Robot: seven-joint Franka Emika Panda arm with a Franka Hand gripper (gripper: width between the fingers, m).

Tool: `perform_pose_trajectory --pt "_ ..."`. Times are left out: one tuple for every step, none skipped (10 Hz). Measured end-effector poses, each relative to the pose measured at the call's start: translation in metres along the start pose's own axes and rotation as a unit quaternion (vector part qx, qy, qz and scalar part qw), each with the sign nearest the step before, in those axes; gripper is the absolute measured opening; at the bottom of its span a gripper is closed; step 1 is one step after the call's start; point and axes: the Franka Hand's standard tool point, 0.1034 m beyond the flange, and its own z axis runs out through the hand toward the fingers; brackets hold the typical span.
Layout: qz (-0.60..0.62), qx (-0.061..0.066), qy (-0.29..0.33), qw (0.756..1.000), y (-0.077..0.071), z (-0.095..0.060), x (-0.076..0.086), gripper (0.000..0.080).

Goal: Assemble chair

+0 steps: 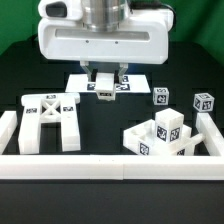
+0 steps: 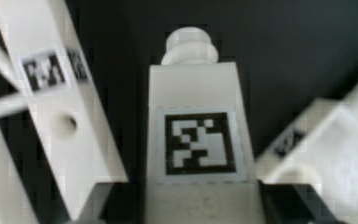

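The gripper [image 1: 105, 90] was closed on a small white blocky post [image 2: 194, 100] with a rounded peg and a square black-and-white tag, at the far middle. The smooth plastic X-braced frame [image 1: 50, 120] lay near the exterior view's left, other blocky parts [image 1: 152, 135] near its right

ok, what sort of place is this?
Likely a lab robot-assembly bench: black tabletop fenced by white border rails, loose tagged pieces like the X-braced frame, and a marker board at the back.
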Motion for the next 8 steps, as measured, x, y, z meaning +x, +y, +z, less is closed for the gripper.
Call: perform_pose_trajectory --pt "-0.001 -0.003 0.044 0.999 0.001 0.000 0.008 0.0291" --pt "-0.002 -0.004 0.067 0.998 0.000 0.001 0.008 0.0291" --pt "-0.009 -0.006 0.116 0.993 -0.008 -0.006 0.020 0.0291" --pt "-0.012 -0.006 0.107 0.994 -0.016 -0.010 0.022 0.0291" --pt "-0.027 -0.014 0.111 0.993 -0.025 -0.024 0.034 0.0291" --pt "-0.032 -0.013 0.113 0.993 -0.028 -0.033 0.044 0.0291" --pt "-0.030 -0.013 0.113 0.993 -0.026 -0.029 0.043 0.0291" --pt "-0.030 -0.013 0.114 0.993 -0.027 -0.029 0.043 0.0291"
